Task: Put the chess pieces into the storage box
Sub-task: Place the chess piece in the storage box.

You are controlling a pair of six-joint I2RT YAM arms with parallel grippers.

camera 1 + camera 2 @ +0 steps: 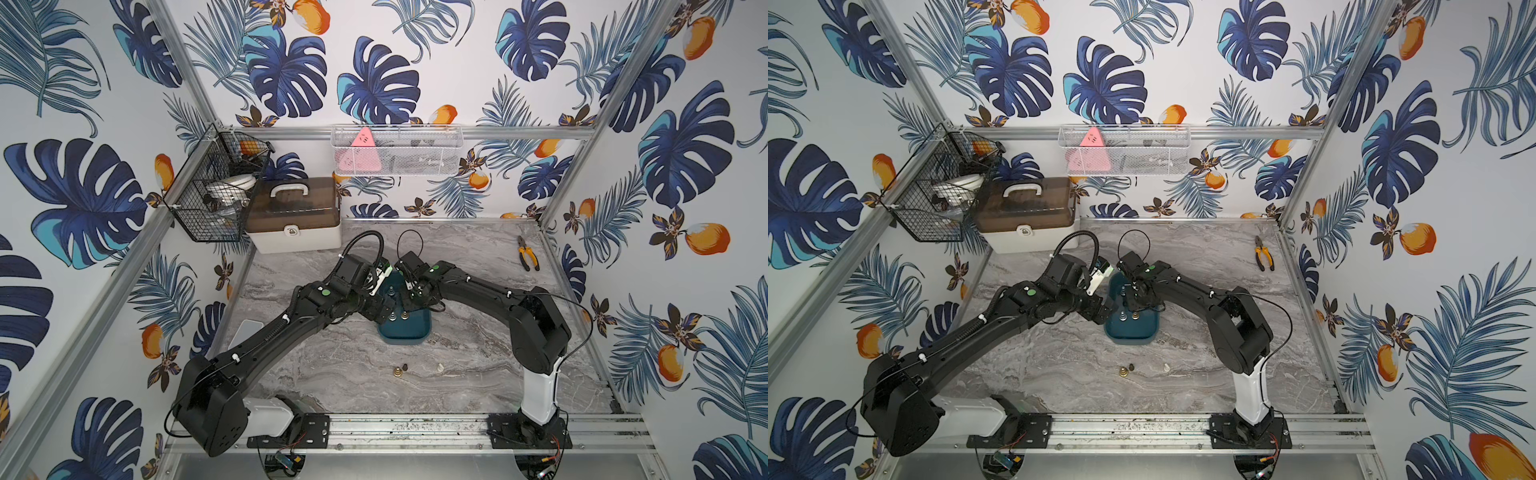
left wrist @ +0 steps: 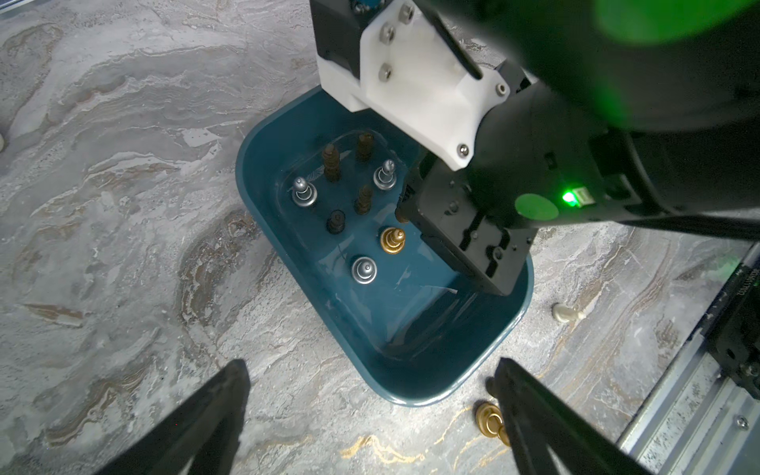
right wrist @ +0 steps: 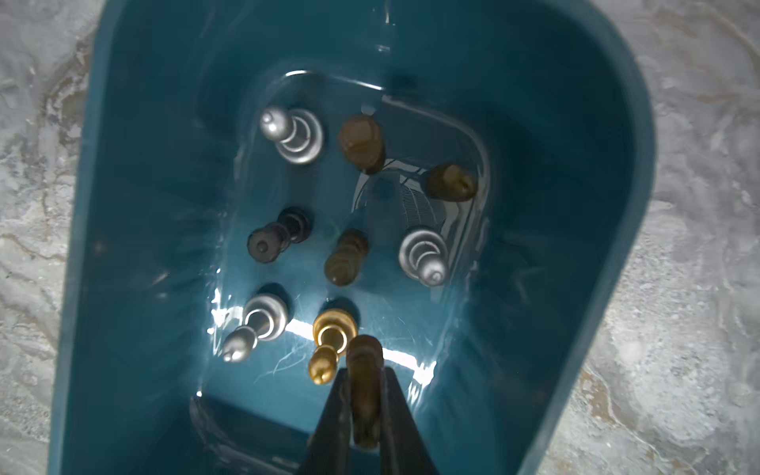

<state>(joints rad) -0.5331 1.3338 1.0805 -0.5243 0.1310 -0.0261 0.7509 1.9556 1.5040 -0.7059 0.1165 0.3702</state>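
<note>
The dark teal storage box (image 1: 409, 332) (image 1: 1136, 334) stands mid-table, with both grippers over it. Several chess pieces stand inside: silver (image 3: 294, 135), brown (image 3: 362, 142) and gold (image 3: 333, 329). My right gripper (image 3: 365, 372) reaches down into the box (image 3: 144, 164), shut on a brown chess piece (image 3: 364, 357). My left gripper (image 2: 370, 366) hangs open and empty above the box's left rim. On the table in front of the box are a gold piece (image 1: 398, 371) (image 2: 487, 417), a dark piece (image 1: 405, 366) and a white piece (image 1: 440, 367) (image 2: 565, 313).
A white case with a brown lid (image 1: 293, 216) stands at the back left, beside a black wire basket (image 1: 212, 187). A white mesh basket (image 1: 395, 149) hangs on the back wall. Yellow-handled pliers (image 1: 528, 253) lie at the back right. A metal rail (image 1: 415, 432) runs along the front.
</note>
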